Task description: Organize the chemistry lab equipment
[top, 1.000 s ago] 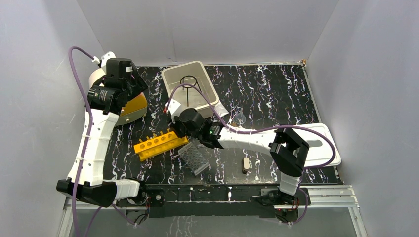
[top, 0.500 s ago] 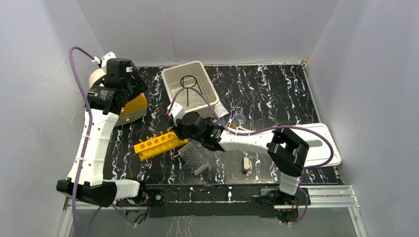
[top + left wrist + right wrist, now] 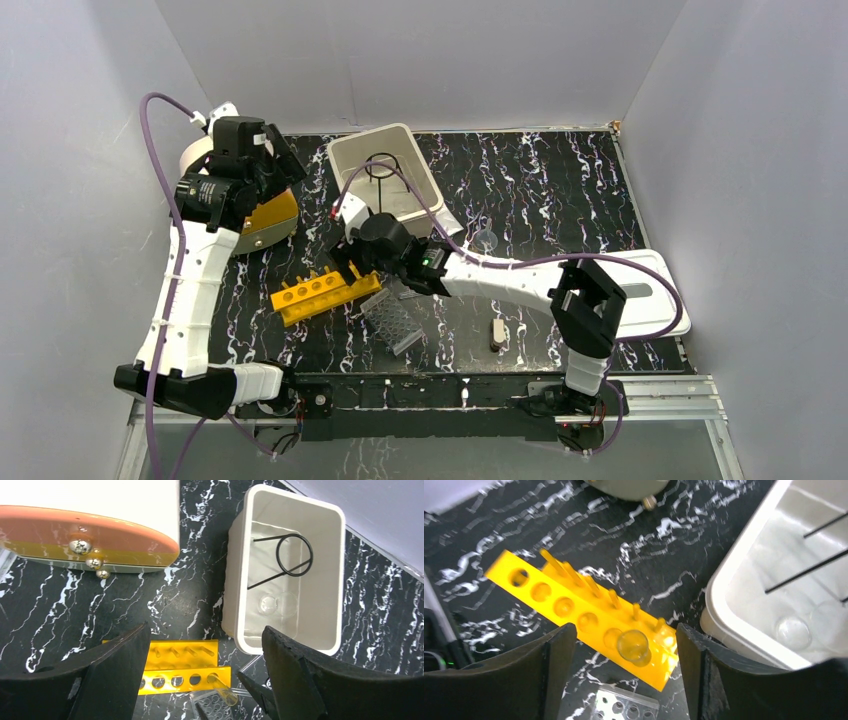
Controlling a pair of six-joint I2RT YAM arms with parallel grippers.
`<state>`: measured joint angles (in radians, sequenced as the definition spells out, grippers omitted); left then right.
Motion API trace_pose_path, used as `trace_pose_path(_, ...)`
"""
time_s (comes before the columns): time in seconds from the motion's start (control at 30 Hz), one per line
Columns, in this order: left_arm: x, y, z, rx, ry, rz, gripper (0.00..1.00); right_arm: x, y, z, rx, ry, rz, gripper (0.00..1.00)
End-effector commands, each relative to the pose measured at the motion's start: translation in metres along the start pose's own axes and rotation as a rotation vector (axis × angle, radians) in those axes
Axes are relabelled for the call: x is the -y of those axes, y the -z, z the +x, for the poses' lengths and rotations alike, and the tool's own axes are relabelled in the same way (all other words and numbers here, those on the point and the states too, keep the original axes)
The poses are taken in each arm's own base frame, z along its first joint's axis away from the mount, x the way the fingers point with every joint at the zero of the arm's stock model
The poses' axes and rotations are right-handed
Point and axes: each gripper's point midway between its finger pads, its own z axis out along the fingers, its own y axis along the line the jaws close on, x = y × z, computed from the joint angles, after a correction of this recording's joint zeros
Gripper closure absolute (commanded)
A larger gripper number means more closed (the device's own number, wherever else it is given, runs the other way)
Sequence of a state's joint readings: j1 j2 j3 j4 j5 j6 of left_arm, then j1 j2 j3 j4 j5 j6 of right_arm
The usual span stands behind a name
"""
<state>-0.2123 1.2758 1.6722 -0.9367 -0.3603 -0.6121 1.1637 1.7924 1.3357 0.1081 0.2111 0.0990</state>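
While the right gripper (image 3: 624, 630) hangs over the yellow test-tube rack (image 3: 553, 599) with its jaws fully parted, neither finger touches the rack. It grasps nothing. The rack lies on the counter (image 3: 540, 190) just in front of and to the left of the beige tub (image 3: 234, 600). A clear test tube (image 3: 633, 646) sits in the rack's end hole nearest the tub, framed between the two fingers but apart from both.

The left gripper (image 3: 206, 634) is also released and spread wide with nothing between its fingers. It is poised high to the left of the tub, and its camera looks down into the tub.

Inside the tub:
- The black wire ring-stand (image 3: 292, 555) lies toward the far end.
- Two clear round dishes (image 3: 274, 605) sit side by side against the near wall.

Outside the tub:
- A clear perforated tray (image 3: 392, 320) lies in front of the tub, beyond the rack.
- Another clear round dish (image 3: 485, 240) rests just to the tub's right.
- A small pale item (image 3: 498, 335), too small to identify, lies well in front and to the right.
- A flat white lid (image 3: 655, 300) lies far to the right of the tub, at the counter's edge.
- A white-and-amber device (image 3: 268, 222) stands to the left of the tub, beneath the left arm.
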Motion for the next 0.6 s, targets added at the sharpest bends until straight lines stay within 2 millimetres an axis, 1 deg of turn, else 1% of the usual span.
trace_pose_path(0.0,0.016,0.013,-0.011,0.013,-0.009,0.092,0.17,-0.018,0.033,-0.07,0.114,-0.063,-0.103,0.16)
trace_pose_path(0.1,0.02,0.016,-0.011,0.01,-0.02,0.127,0.11,-0.02,0.049,-0.082,0.128,-0.087,-0.131,0.13)
trace_pose_path(0.17,0.023,0.021,-0.012,0.016,-0.027,0.154,0.03,-0.016,0.061,-0.093,0.145,-0.108,-0.136,0.13)
trace_pose_path(0.27,0.032,0.032,-0.012,0.023,-0.066,0.239,0.02,0.0,0.084,-0.103,0.159,-0.156,-0.099,0.13)
trace_pose_path(0.3,0.04,0.038,-0.011,0.017,-0.09,0.296,0.02,0.007,0.092,-0.105,0.164,-0.173,-0.078,0.13)
trace_pose_path(0.33,0.052,0.047,-0.008,-0.001,-0.118,0.387,0.02,0.015,0.1,-0.106,0.166,-0.19,-0.049,0.13)
trace_pose_path(0.4,0.071,0.067,-0.002,-0.014,-0.161,0.538,0.02,0.035,0.114,-0.103,0.155,-0.224,0.024,0.13)
trace_pose_path(0.47,0.081,0.082,0.003,-0.012,-0.184,0.639,0.02,0.059,0.127,-0.089,0.108,-0.276,0.119,0.14)
trace_pose_path(0.53,0.088,0.09,0.009,-0.021,-0.207,0.702,0.02,0.082,0.141,-0.075,0.075,-0.349,0.21,0.15)
trace_pose_path(0.57,0.091,0.093,0.014,-0.033,-0.219,0.728,0.02,0.092,0.145,-0.064,0.052,-0.381,0.251,0.15)
